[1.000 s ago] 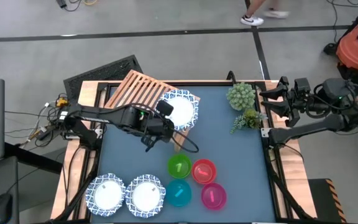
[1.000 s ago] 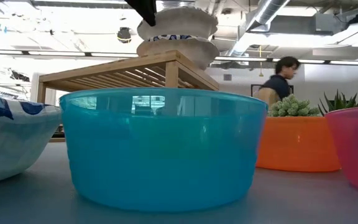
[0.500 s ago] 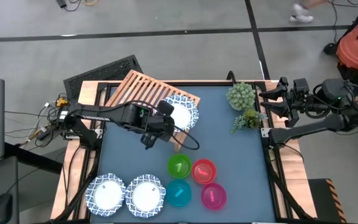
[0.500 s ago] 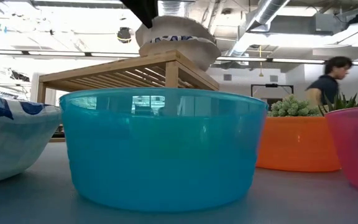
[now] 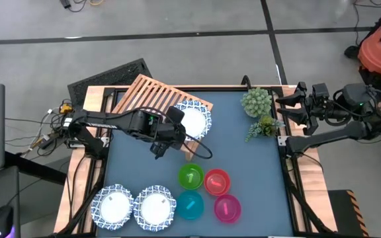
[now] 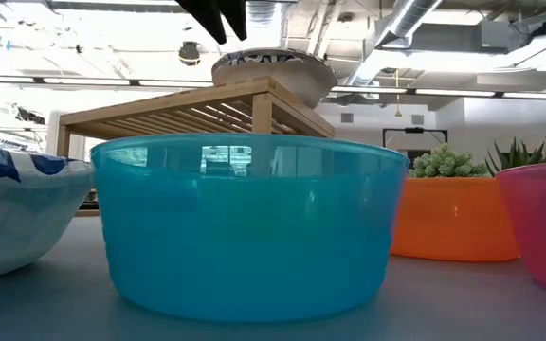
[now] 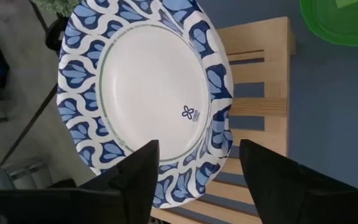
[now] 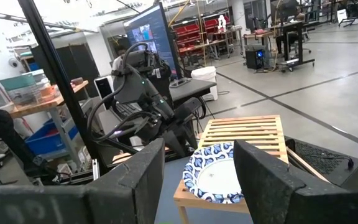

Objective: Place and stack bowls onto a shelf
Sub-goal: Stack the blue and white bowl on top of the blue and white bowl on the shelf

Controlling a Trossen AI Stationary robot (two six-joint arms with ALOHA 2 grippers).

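Observation:
A white bowl with a blue patterned rim (image 5: 192,119) (image 7: 148,81) rests on the right end of the wooden slatted shelf (image 5: 144,96) (image 6: 197,109), overhanging its edge. My left gripper (image 5: 176,125) (image 7: 197,149) hovers open just above the bowl's near rim, one finger on each side, touching nothing. Two more patterned bowls (image 5: 113,206) (image 5: 155,207) lie at the table's near left. The green (image 5: 190,176), red (image 5: 216,181), teal (image 5: 190,205) and magenta (image 5: 227,208) bowls stand near the middle front. My right gripper (image 5: 280,109) (image 8: 197,180) waits open at the right edge.
Two green plants (image 5: 256,100) (image 5: 264,125) stand at the table's far right, next to my right arm. The teal bowl (image 6: 249,223) fills the low view's foreground. Bare blue table top (image 5: 243,158) lies between the shelf and the small bowls.
My left gripper has opened and let go of the upper patterned bowl, staying in place. That bowl, held tilted above another bowl on the shelf, has dropped and nested into it, so the stack now stands lower and level.

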